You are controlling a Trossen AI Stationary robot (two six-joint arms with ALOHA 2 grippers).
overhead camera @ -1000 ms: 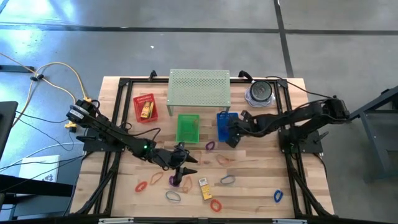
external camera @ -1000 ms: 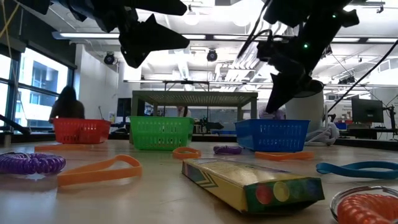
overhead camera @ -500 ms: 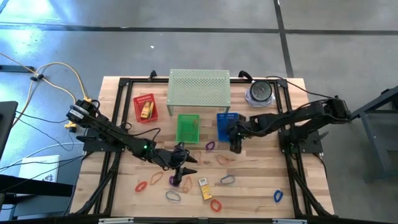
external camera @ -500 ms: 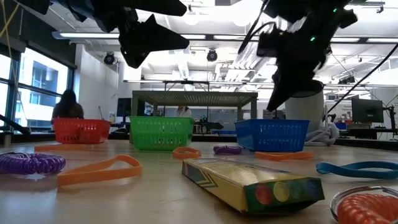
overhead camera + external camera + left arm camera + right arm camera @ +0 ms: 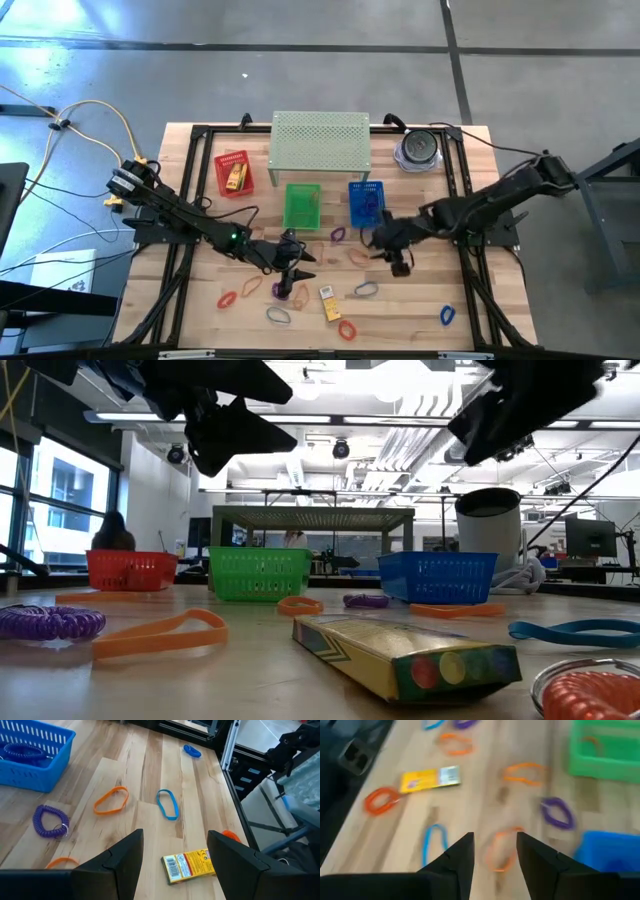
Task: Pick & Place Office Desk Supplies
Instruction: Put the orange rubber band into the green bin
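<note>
Matt wood-plank table (image 5: 420, 300), plastic mesh baskets (image 5: 258, 572), glossy card packet (image 5: 405, 656).

No legible text, brand or number in any view. The yellow packet (image 5: 192, 865), lying near the blue loop (image 5: 167, 803), carries a barcode on its white end panel; its digits are too small to read, and its printing is not decipherable.
</note>
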